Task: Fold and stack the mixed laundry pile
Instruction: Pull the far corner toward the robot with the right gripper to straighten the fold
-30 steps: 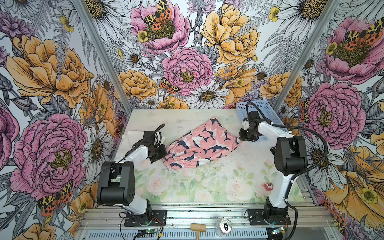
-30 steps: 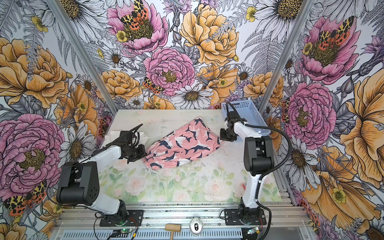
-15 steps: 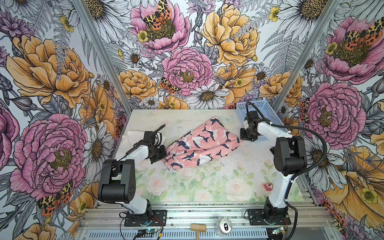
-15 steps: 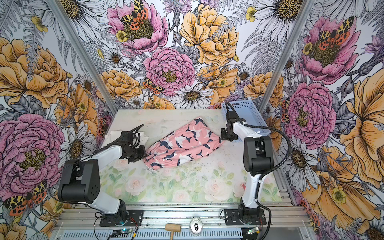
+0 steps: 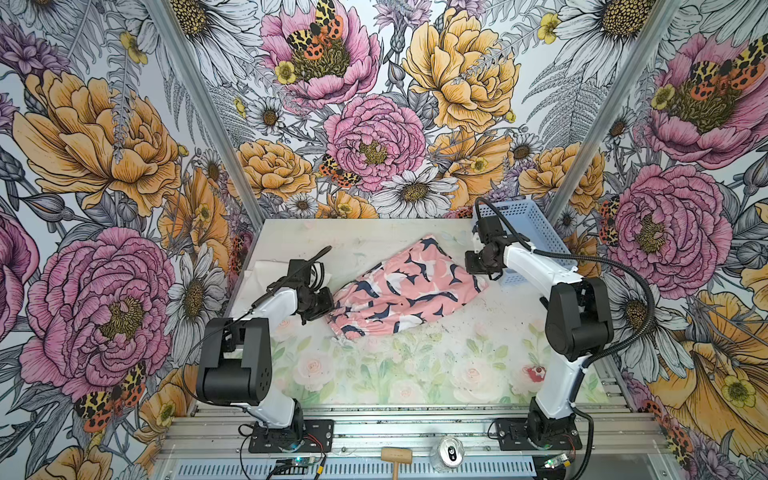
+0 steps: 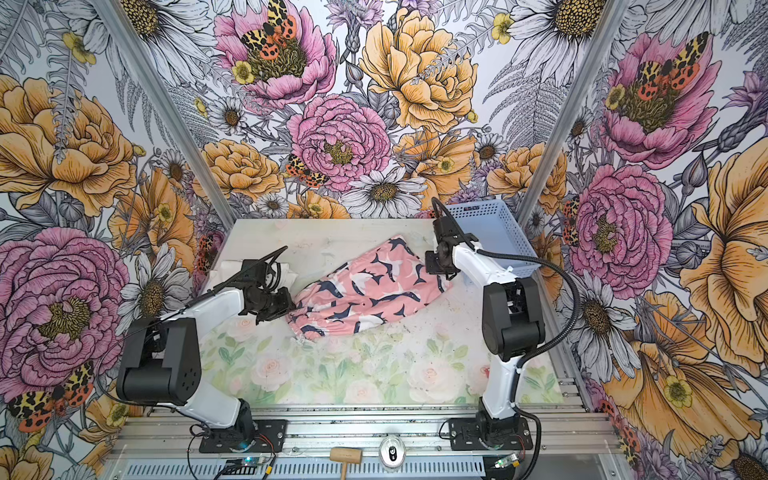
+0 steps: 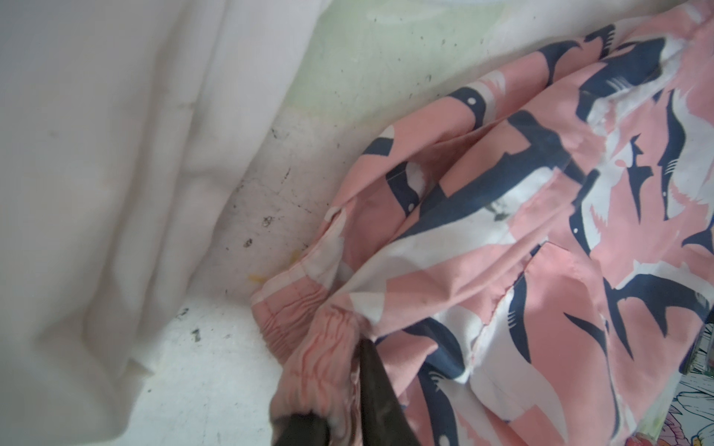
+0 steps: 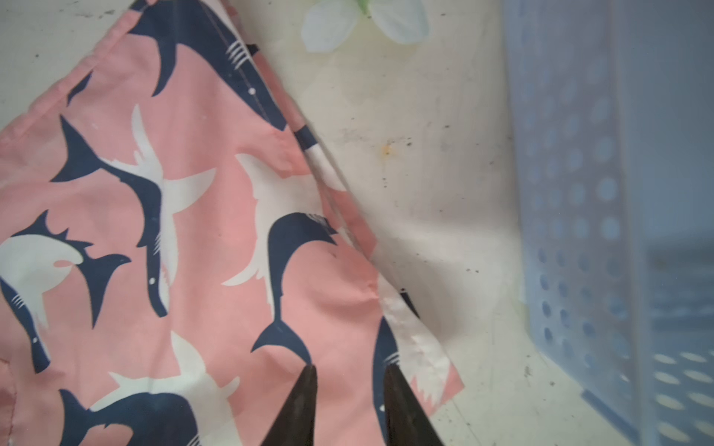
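A pink garment (image 5: 407, 291) (image 6: 370, 291) printed with navy and white sharks lies spread across the middle of the table in both top views. My left gripper (image 5: 328, 305) (image 7: 340, 409) is at its left end, slightly open around the bunched elastic waistband (image 7: 320, 340). My right gripper (image 5: 478, 268) (image 8: 349, 382) hovers over the garment's far right corner (image 8: 425, 367). It is open, and the cloth lies flat under its fingertips (image 8: 305, 401). A white T-shirt (image 5: 266, 270) (image 7: 96, 193) lies at the back left, partly hidden behind my left arm.
A light blue perforated basket (image 5: 528, 224) (image 8: 572, 193) stands at the back right corner, close beside my right gripper. A wooden mallet (image 5: 397, 456) and a can (image 5: 451, 451) lie on the front rail. The enclosure walls border the table on three sides.
The right gripper has opened and let go of the garment's corner. The pink cloth has sunk flatter onto the table. The left jaws have eased a little on the waistband.
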Controlling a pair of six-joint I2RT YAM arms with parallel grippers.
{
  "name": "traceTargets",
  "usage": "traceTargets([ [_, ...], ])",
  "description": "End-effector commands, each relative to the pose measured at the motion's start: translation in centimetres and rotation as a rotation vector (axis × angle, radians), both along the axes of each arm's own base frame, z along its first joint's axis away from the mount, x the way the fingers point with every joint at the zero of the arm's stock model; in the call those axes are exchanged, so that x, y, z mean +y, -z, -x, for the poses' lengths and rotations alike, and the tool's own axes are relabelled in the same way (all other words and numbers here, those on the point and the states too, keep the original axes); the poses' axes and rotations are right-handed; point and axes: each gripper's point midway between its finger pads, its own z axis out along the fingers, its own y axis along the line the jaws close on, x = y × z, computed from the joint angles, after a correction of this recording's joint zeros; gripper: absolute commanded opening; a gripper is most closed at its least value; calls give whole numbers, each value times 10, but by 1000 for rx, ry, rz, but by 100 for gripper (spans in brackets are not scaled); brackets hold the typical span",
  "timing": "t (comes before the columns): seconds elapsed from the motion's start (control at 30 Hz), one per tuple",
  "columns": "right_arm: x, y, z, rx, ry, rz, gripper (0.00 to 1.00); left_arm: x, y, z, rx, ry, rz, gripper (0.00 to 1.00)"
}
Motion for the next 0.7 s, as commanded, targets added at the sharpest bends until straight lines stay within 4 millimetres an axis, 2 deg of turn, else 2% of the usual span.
traceTargets([
  [0.0, 30, 17, -12, -5, -72, -33, 33, 5, 0, -13, -12, 5, -46, 17],
  [0.13, 30, 51, -12, 53, -73, 11, 34, 7, 8, -22, 7, 3, -62, 18],
  [0.3, 4, 77, 20, 146, 2, 93, 35, 6, 6, -41, -8, 12, -74, 22],
  [0.37, -3, 81, 35, 178, 31, 107, 34, 6, 0, -49, -27, 14, -72, 36],
  [0.47, -14, 88, 63, 239, 83, 120, 34, 6, -11, -61, -54, 18, -76, 49],
  [0.67, -23, 91, 110, 321, 176, 115, 34, 9, -52, -67, -135, 10, -86, 78],
])
